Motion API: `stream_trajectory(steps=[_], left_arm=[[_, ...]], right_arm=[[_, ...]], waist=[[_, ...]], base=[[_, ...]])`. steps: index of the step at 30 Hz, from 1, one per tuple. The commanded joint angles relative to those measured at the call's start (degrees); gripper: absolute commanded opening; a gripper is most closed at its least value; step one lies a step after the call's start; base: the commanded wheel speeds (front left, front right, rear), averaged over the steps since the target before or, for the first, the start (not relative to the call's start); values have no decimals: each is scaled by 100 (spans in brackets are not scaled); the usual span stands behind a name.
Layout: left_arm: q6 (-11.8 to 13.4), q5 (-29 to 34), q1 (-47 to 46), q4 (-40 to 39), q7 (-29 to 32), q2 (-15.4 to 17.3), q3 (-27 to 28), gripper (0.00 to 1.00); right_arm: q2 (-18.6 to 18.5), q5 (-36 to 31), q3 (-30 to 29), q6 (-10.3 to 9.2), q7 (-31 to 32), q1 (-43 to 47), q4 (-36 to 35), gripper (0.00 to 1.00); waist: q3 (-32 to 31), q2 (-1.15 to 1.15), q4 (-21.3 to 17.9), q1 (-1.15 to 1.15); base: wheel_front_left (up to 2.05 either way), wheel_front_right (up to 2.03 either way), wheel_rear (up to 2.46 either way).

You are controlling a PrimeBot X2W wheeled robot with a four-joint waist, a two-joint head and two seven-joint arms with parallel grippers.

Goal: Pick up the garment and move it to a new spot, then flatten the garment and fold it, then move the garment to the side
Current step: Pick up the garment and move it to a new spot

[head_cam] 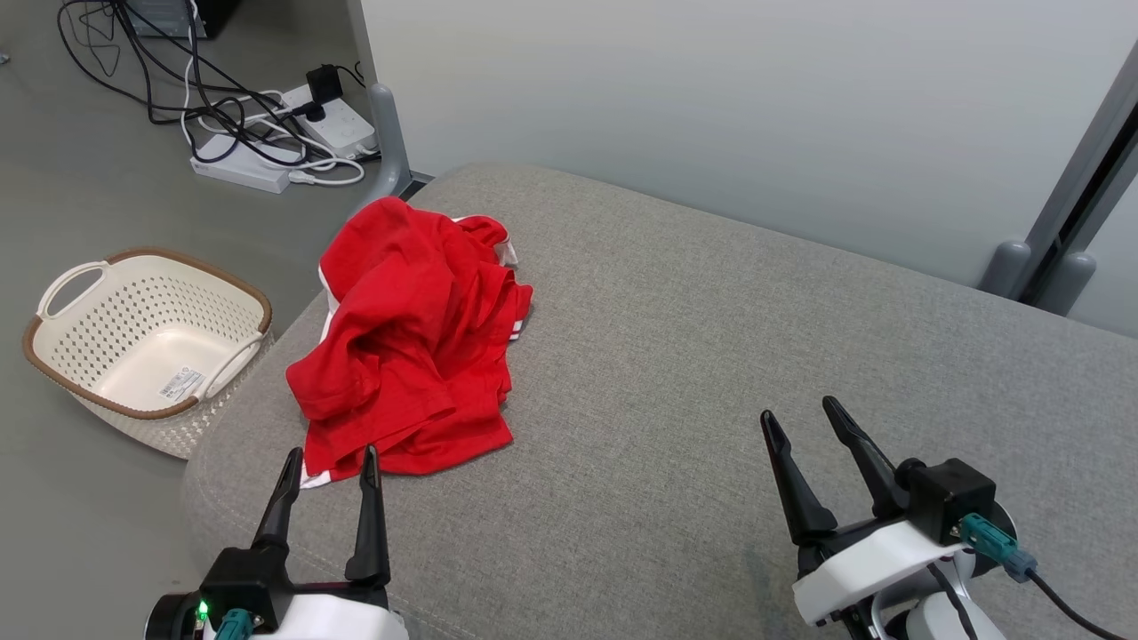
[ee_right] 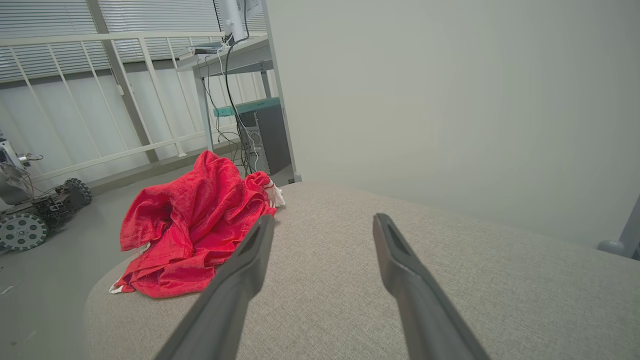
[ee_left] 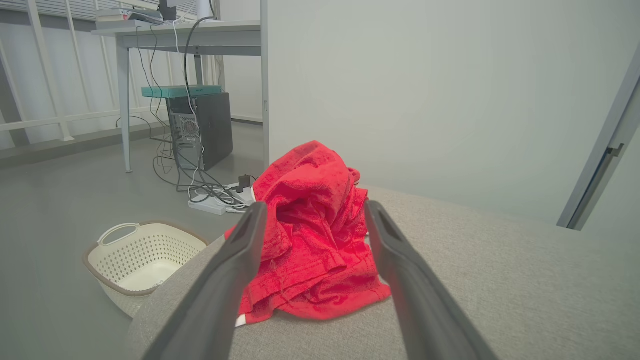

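The first step is in hand and not yet begun: the red garment [head_cam: 409, 347] lies untouched in a crumpled heap on the grey upholstered cushion [head_cam: 711, 356]. In the head view it sits toward ten o'clock on that surface, close to the cushion's left edge, with a white-trimmed hem showing at its near corner.

The left gripper [head_cam: 330, 452] waits at seven o'clock with its fingers spread wide and nothing between them. Its tips come just to the near hem of the cloth, and its own wrist view frames the heap squarely between the two fingers. Whether the tips touch the fabric I cannot tell. The right gripper [head_cam: 798, 409] is at four o'clock, likewise released and empty, over bare cushion well apart from the garment.

Off the cushion, at nine o'clock, a cream laundry basket [head_cam: 258, 307] stands on the floor, and power strips [head_cam: 338, 129] with tangled cables lie at eleven o'clock.

The next move, I judge, falls to the left arm: ease forward toward twelve o'clock, come down on a raised fold and close on enough layers to lift the whole heap. It can then be carried toward the open stretch at two to three o'clock, where there looks to be room to spread it flat
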Motion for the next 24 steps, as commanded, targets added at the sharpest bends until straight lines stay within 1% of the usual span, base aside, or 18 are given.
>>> stream_trajectory(steps=[1, 9, 14, 16, 20, 23, 24], left_arm=[[40, -19, 38, -16, -16, 24, 21, 100], [17, -30, 33, 30, -16, 24, 3, 100], [-8, -60, -48, 135, -16, 25, -85, 100], [36, -272, -143, 128, -16, 25, -44, 100], [71, -342, -392, 85, -15, 22, 13, 100], [-5, -300, -703, 158, -16, 22, 80, 100], [-5, -300, -703, 158, -16, 22, 80, 100]], right_arm=[[-27, 41, -5, 9, -14, -63, 3, 100], [-23, 61, -191, 9, -14, 21, -22, 100], [-26, -75, -347, 9, -14, 118, -113, 100], [-27, -148, -407, 9, -14, 99, -164, 100], [-130, -278, -370, 9, -14, -81, -290, 100], [-279, -276, -299, 6, -14, -261, -404, 100], [-279, -276, -299, 6, -14, -261, -404, 100]], waist=[[0, 0, 1, 0], [5, 0, 1, 0], [74, 0, 31, 0], [178, 0, 37, 0], [533, 0, -94, 0], [810, 0, -206, 0], [810, 0, -206, 0]], base=[[0, 0, 0], [0, 0, 0], [0, 0, 0], [0, 0, 0], [0, 0, 0], [0, 0, 0], [0, 0, 0]])
